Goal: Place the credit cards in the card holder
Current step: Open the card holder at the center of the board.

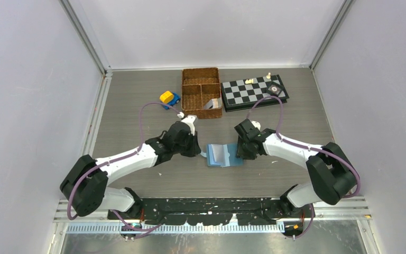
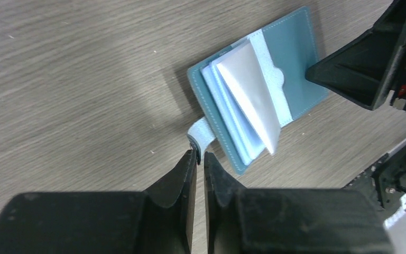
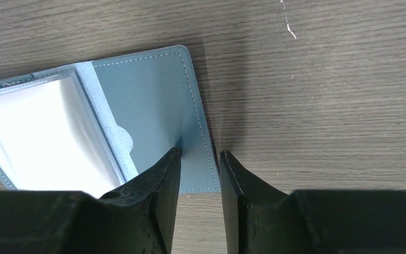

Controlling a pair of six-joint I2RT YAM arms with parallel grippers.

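The teal card holder (image 1: 224, 156) lies open on the table between both arms, with a pale inner leaf (image 2: 248, 100) standing up. In the left wrist view my left gripper (image 2: 201, 153) is nearly closed, and the tip of the holder's snap tab (image 2: 200, 132) sits between its fingertips. My right gripper (image 3: 201, 153) stands open astride the right edge of the card holder (image 3: 148, 100): one finger presses on the teal cover, the other is on the table beside it. Pale flat credit cards (image 1: 210, 103) lean in the wicker basket; nothing shows them lying loose on the table.
A brown wicker divided basket (image 1: 201, 79) stands at the back middle. Right of it is a chessboard (image 1: 254, 91) with a few pieces, and left of it a yellow and blue toy car (image 1: 169, 98). Grey walls close in three sides.
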